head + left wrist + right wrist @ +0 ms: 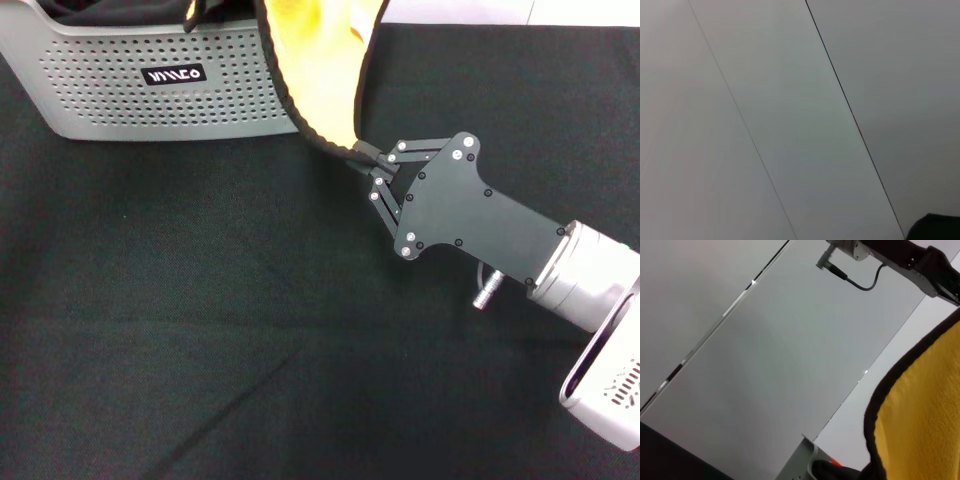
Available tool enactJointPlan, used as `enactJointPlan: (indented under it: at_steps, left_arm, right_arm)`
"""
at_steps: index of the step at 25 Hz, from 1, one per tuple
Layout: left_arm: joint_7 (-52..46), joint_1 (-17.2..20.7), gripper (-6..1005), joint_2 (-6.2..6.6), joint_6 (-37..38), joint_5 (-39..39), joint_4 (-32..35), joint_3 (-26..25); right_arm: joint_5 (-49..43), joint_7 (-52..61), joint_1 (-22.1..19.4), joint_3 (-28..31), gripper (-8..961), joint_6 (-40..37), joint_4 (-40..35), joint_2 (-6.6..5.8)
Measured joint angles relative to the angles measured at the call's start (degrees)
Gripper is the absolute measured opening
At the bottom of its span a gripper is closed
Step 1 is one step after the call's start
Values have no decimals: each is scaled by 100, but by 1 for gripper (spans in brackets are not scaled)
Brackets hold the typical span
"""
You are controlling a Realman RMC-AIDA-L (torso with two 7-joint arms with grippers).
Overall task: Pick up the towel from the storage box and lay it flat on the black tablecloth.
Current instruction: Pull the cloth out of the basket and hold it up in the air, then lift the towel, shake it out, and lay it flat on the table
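The towel (pixel 320 60) shows its yellow face and dark stitched edge, hanging from the top of the head view down over the right corner of the storage box (pixel 150 90). My right gripper (pixel 368 162) is closing on the towel's lowest corner, just right of the box and above the black tablecloth (pixel 200 320). In the right wrist view the yellow towel (pixel 925 425) fills the corner, dark edge curving beside it. My left gripper is out of view; its wrist camera sees pale panels and a dark patch in the bottom right corner.
The light-grey perforated box with a black label (pixel 174 74) stands at the back left, dark cloth inside. The tablecloth spreads across the whole front. A pale strip of surface (pixel 580 10) lies beyond the cloth at the back right.
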Motion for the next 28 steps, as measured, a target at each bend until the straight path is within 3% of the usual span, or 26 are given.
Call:
enactJointPlan:
  at_steps: [3,6,8,12,17,18,19,20,24,28]
  left_arm:
    - [-1,21,22,-1,21,-3,0,0]
    - [-6,88,22,0,90,-102,0,-1]
    - [-5,184,22,8,235,-264,5,-19]
    - [-32,352,22,25,688,-437,76,-60]
    - [-95,568,23,26,1500,-920,185,-412]
    - [-156,595,23,29,1765,-1090,177,-556]
    - [-202,611,23,31,1928,-1188,172,-652]
    - [-255,613,23,33,2134,-1258,163,-755]
    - [-353,624,23,68,2847,-1284,157,-927]
    - [-363,734,23,159,3275,-1294,79,-901]
  right_arm:
    - [5,44,-40,-34,151,-30,-21,0]
    - [17,301,-145,-60,15,-180,-49,-12]
    - [0,626,-236,-52,15,-433,-46,-48]
    - [-28,1514,-540,44,14,-1338,37,-235]
    - [-39,2828,-885,90,11,-2635,161,-680]
    - [-39,2828,-885,90,11,-2635,161,-680]
    - [-39,3389,-993,191,11,-3238,349,-846]
    - [-40,3655,-1030,263,11,-3561,499,-907]
    - [-59,4309,-1050,425,11,-4447,1130,-1021]
    - [-210,4688,-994,482,11,-5091,1778,-1044]
